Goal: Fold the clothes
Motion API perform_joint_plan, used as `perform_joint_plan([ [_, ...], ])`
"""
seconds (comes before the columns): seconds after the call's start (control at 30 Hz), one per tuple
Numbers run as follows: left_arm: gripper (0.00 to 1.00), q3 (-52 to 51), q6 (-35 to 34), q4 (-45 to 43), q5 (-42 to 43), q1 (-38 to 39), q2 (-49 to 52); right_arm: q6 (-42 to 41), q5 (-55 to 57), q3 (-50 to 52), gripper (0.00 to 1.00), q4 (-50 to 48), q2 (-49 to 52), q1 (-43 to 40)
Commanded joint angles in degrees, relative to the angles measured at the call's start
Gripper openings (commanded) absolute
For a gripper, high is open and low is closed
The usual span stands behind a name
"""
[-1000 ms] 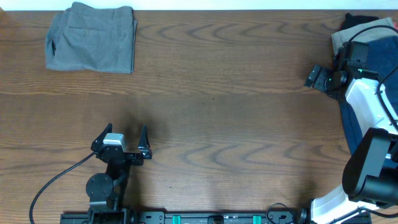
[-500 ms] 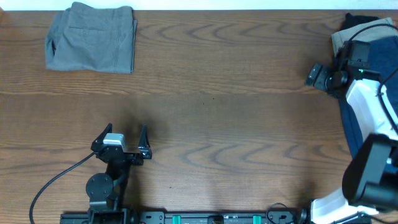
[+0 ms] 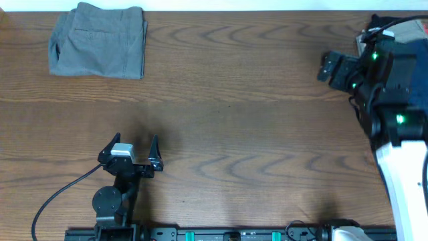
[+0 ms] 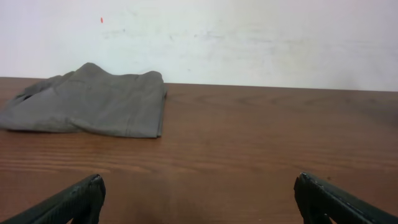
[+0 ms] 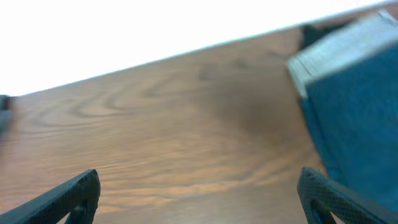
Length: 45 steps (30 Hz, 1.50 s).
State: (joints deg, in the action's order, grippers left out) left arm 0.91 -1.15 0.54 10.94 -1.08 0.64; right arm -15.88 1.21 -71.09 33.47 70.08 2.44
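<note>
The grey shorts point(image 3: 98, 41) lie folded at the table's far left corner; they also show in the left wrist view point(image 4: 93, 102), well ahead of the jaws. My left gripper point(image 3: 136, 142) is open and empty near the front left, its fingers wide apart point(image 4: 199, 199). My right gripper point(image 3: 329, 67) is open and empty point(image 5: 199, 199) above bare wood at the far right. A navy-blue garment point(image 5: 357, 106) with a pale tan layer point(image 5: 333, 50) on it lies just right of the right jaws. In the overhead view the right arm hides most of that pile.
The brown wooden table point(image 3: 234, 120) stretches between the two arms. A pale wall point(image 4: 249, 37) runs behind its far edge. The left arm's black cable point(image 3: 60, 191) loops at the front left. The right arm's white body point(image 3: 408, 174) fills the right edge.
The right arm has swung up and to the left, now covering the pile at the right edge in the overhead view. The left arm and grey shorts have not moved.
</note>
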Motion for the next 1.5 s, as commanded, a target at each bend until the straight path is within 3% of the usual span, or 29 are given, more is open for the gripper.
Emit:
perform_joint_plan([
  [0.0, 0.98, -0.7, 1.1, 2.4, 0.5, 0.1, -0.3, 0.5, 0.4, -0.5, 0.99, 0.2, -5.9, 3.0],
  [0.23, 0.98, -0.7, 1.1, 2.4, 0.5, 0.1, -0.3, 0.7, 1.0, 0.7, 0.99, 7.3, -17.4, 3.6],
  [0.4, 0.98, -0.7, 1.1, 2.4, 0.5, 0.1, -0.3, 0.7, 3.4, 10.5, 0.99, 8.2, -26.7, 3.6],
  [0.67, 0.98, -0.7, 1.1, 2.4, 0.5, 0.1, -0.3, 0.8, 2.0, 36.6, 0.99, -9.0, -44.8, 4.7],
  [0.9, 0.98, -0.7, 1.1, 2.4, 0.5, 0.1, -0.2, 5.8, -0.7, 54.4, 0.99, -25.7, -57.4, 6.1],
  [1.3, 0.98, -0.7, 1.1, 2.4, 0.5, 0.1, -0.2, 8.2, -3.2, 70.1, 0.99, -41.0, -64.2, 5.4],
  [1.47, 0.98, -0.7, 1.1, 2.4, 0.5, 0.1, -0.2, 9.0, -3.2, 70.8, 0.99, -40.6, -65.4, 4.1],
])
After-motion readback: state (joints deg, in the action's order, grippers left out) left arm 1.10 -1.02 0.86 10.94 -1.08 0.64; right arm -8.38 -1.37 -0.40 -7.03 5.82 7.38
